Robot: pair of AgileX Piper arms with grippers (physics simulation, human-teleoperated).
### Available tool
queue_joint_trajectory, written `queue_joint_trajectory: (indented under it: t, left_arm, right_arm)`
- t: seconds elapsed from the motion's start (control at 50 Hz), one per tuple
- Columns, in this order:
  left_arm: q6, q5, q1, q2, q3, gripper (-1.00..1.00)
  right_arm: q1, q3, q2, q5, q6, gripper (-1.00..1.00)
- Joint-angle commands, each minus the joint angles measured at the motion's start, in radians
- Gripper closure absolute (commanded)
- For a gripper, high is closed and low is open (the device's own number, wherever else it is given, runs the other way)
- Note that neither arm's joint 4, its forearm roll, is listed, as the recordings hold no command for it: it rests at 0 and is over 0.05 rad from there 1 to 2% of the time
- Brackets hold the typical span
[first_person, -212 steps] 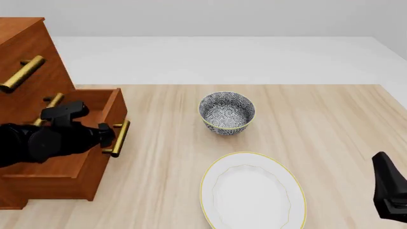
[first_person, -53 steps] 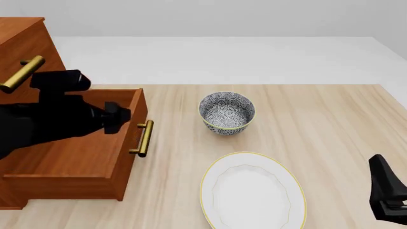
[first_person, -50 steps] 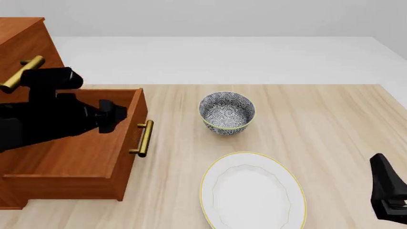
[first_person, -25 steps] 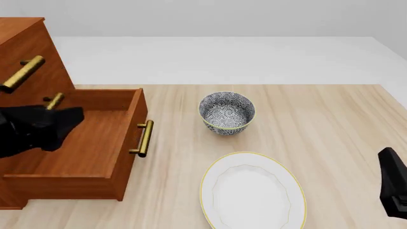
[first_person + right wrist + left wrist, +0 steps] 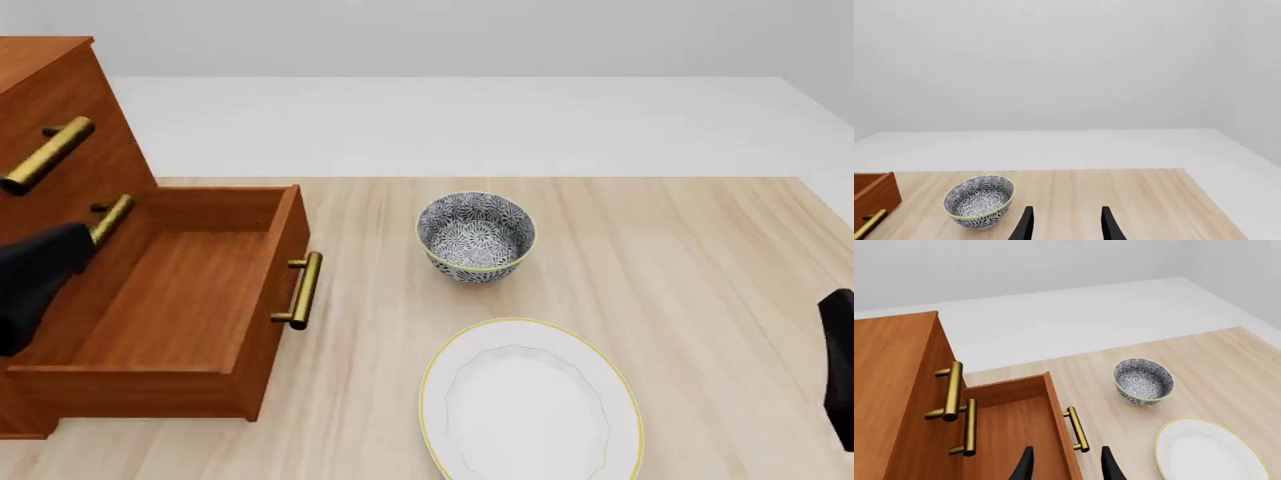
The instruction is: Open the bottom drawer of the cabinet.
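Presently, the scene is set out as follows.

Cabinet: the cabinet (image 5: 54, 110) is seen at the table's left edge in the front view, with its upper brass handles (image 5: 47, 155) shown on the closed drawers.

Bottom drawer: the bottom drawer (image 5: 174, 300) is found pulled well out from the cabinet's base, its bare wooden floor exposed; its brass bar handle (image 5: 304, 290) is presented toward the bowl's side of the table.

Left gripper: the left gripper (image 5: 1066, 467) is shown in its wrist view with fingers spread apart and nothing between them, poised over the drawer's front edge without contact; in the front view only a dark part of the left arm (image 5: 34, 285) is seen at the left border.

Right gripper: the right gripper (image 5: 1066, 225) is likewise seen parted and holding nothing, held over bare table near the bowl.

Bowl: a patterned bowl (image 5: 477, 237) is set upright, well apart from the drawer.

Plate: a white, gold-rimmed plate (image 5: 531, 400) is laid nearer the camera than the bowl.

Table: a light wooden table (image 5: 694, 250) is seen under everything.
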Motion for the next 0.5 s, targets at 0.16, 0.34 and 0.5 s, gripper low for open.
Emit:
queue_joint_trajectory:
  t: [0.16,0.34,0.5]
  left_arm:
    - [0.063,0.006,-0.016,-0.116,0.009,-1.00]
    - [0.085,0.009,-0.038,-0.172,0.000,-1.00]
    - [0.093,0.029,-0.037,-0.212,-0.031,-1.00]
  right_arm:
    - [0.034,-0.192,0.000,0.095,-0.028,-1.00]
    - [0.047,-0.320,0.000,0.154,-0.032,-1.00]
    - [0.059,-0.402,0.000,0.182,-0.040,-1.00]
